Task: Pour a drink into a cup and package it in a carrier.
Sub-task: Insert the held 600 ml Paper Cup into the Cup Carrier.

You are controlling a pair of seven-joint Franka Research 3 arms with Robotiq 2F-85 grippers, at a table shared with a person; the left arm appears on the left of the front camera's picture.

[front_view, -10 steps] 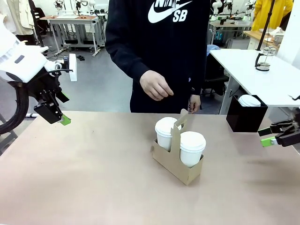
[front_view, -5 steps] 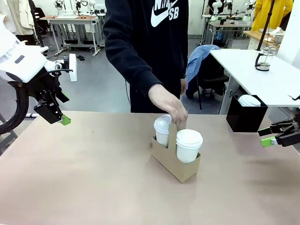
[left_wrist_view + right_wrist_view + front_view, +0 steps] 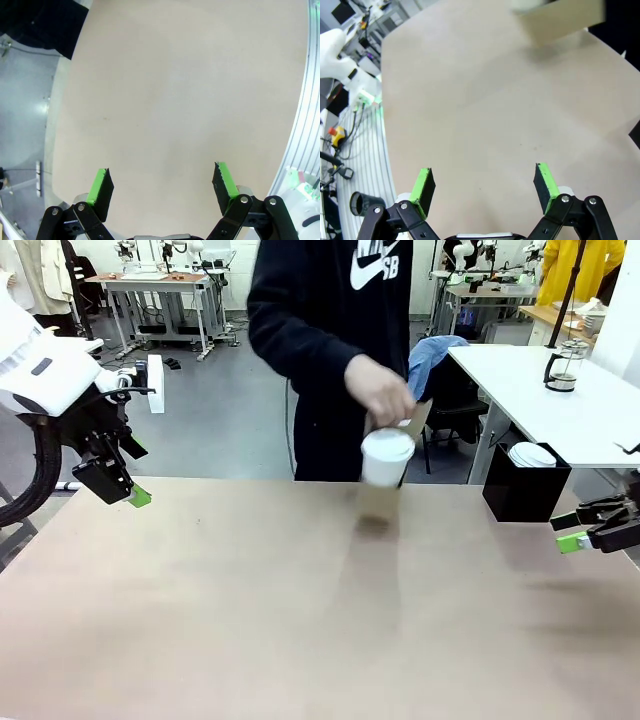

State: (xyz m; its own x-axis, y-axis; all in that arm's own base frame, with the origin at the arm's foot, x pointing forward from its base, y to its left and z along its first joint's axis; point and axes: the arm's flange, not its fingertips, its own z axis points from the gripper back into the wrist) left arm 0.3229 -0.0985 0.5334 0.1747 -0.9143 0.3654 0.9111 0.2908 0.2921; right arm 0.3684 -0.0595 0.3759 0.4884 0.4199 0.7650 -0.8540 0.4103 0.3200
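A person's hand (image 3: 378,390) holds the brown cardboard carrier (image 3: 414,418) in the air above the table's far edge, blurred by motion. A white cup with a lid (image 3: 387,455) rides in it. In the right wrist view the carrier (image 3: 560,20) is a tan blur at the top. The drink is out of view. My left gripper (image 3: 135,472) hangs open over the table's left end, with bare tabletop between its fingers (image 3: 162,182). My right gripper (image 3: 572,527) stands open at the right edge, nothing between its fingers (image 3: 485,187).
A black square box (image 3: 520,490) with a stack of white lids (image 3: 531,454) sits at the table's (image 3: 250,600) far right corner. Behind it a white side table (image 3: 560,410) carries a glass press (image 3: 563,365).
The person grasped the carrier's handle and lifted it with its cups off the middle of the table, up and away toward themselves. Neither arm has moved.
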